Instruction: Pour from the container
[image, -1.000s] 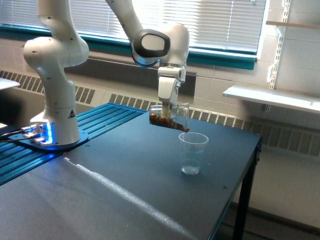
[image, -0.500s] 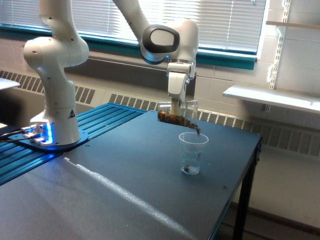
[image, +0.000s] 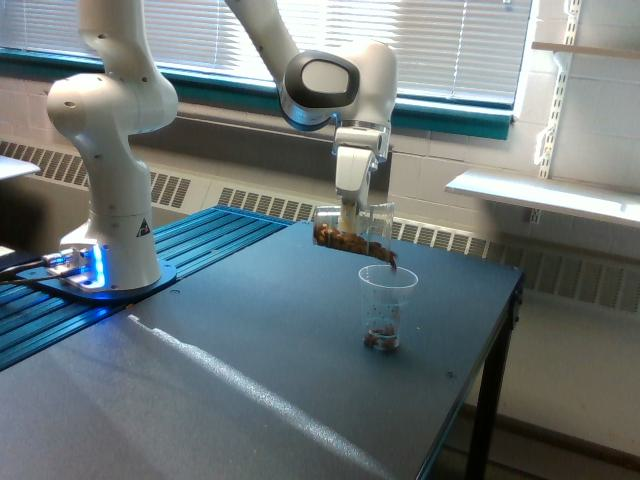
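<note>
Above tapered cup (image: 382, 310) | claw (image: 351, 212) clamped on tilted container (image: 355, 235) | brown bits spilling

Light source: daylight is coming through the white slatted window blinds (image: 430, 45) at the back, washing them out.
Brightness: the room is looking unevenly bright.
Glare: a pale diagonal streak is lying across the dark matte bench (image: 250, 390); a blue glow is shining at the white robot arm base (image: 85, 268).
Sharpness: the picture is looking soft and low in detail; the clear plastic cups are showing faint edges.
</note>
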